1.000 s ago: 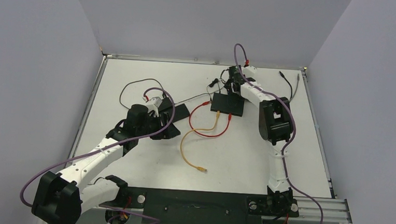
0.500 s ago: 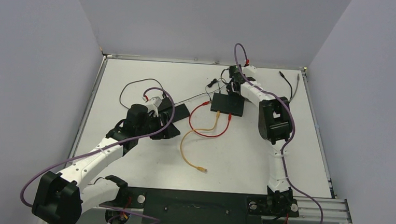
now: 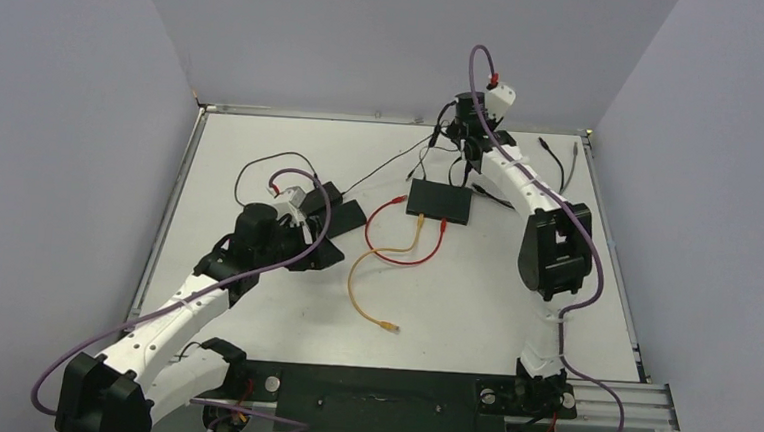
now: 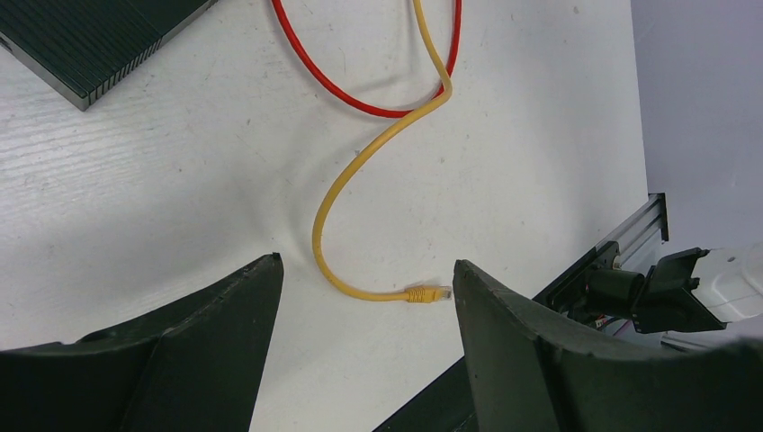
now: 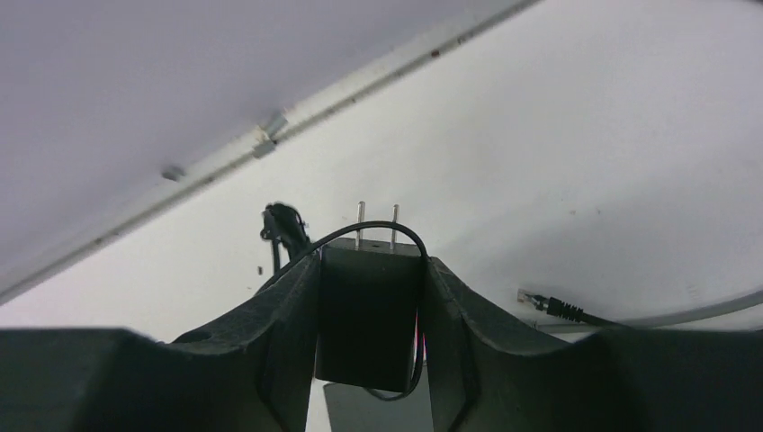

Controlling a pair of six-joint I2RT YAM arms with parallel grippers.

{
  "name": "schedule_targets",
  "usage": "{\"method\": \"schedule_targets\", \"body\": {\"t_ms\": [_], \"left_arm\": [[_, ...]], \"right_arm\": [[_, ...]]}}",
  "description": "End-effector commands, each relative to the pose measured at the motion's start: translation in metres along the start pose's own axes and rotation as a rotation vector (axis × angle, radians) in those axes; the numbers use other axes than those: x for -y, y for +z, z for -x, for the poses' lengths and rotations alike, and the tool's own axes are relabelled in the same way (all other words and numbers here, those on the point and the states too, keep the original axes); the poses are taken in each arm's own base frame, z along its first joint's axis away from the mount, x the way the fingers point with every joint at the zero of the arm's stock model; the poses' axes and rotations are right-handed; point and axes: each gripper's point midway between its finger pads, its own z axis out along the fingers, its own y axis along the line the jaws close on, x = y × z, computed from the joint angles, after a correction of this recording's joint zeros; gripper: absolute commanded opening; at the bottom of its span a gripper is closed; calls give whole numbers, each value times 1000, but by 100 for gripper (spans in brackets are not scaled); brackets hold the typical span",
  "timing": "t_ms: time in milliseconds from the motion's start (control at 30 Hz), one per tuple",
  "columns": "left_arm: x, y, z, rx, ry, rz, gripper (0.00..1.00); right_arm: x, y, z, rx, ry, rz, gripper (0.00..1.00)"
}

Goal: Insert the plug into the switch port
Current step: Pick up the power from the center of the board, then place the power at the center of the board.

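Observation:
The yellow cable's free plug [image 3: 388, 327] lies loose on the white table, and it also shows low in the left wrist view as the plug [image 4: 430, 294]. Its other end runs to the near side of the black switch [image 3: 439, 200]. A ribbed black corner, apparently a separate flat box, shows top left in that view. My left gripper [image 3: 335, 233] hovers left of the cables, and the left gripper [image 4: 366, 261] is open and empty. My right gripper [image 3: 460, 141] is raised behind the switch. The right gripper [image 5: 369, 261] is shut on a black power adapter [image 5: 369, 306], prongs pointing outward.
A red cable [image 3: 395, 257] loops from the switch beside the yellow one. A thin black cord [image 3: 380, 176] trails from the adapter across the table. A black cable with a clear plug [image 5: 549, 306] lies near the back right. The metal rail [image 3: 607, 395] borders the near edge.
The right gripper closed on the adapter, then rose and pulled back toward the rear wall. The left arm shifted slightly left, its jaws unchanged.

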Motion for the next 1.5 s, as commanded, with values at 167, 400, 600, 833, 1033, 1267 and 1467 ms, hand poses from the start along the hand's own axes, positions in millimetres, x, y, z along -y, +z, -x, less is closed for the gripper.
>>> {"method": "schedule_targets", "body": {"t_ms": [167,400,600,833,1033,1267,1467], "left_arm": [[18,-20,27,74,28,-14,67],[18,-29,29,91,39,-2,67],[18,-34,28,101,37,-3,67],[19,-40,24,102,42,-9,67],[19,-45,23,105,51,-7,67],[18,-45,21,106,49,-19,68],[14,-40,18,91,41,-12,67]], "right_arm": [[-16,-91,107,319,-19,84,0],[-23,-131,107,353,-60,181,0],[-36,-165,98,308,-101,311,0],[-45,-199,43,119,-251,486,0],[-23,-205,-26,-43,-366,528,4],[21,-195,-125,-246,-519,572,7],[38,-191,-190,-397,-581,625,8]]}}
